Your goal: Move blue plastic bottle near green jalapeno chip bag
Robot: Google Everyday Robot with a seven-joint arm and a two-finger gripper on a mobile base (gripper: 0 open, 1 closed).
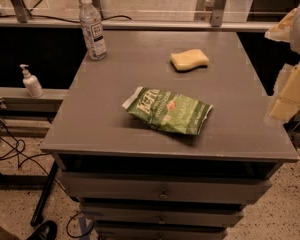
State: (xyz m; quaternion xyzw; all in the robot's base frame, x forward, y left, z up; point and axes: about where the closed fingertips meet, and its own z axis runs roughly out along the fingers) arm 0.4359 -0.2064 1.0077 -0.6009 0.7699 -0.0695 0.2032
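Observation:
The blue plastic bottle stands upright at the far left corner of the grey cabinet top; it is clear with a white cap and a white label. The green jalapeno chip bag lies flat near the middle of the top, a bottle's length or more in front of and to the right of the bottle. My gripper shows as pale, blurred parts at the right edge of the view, beyond the cabinet's right side and far from both things. It holds nothing that I can see.
A yellow sponge lies at the back right of the top. A small white pump-dispenser bottle stands on a low ledge to the left. Drawers sit below the top. Cables trail on the floor at left.

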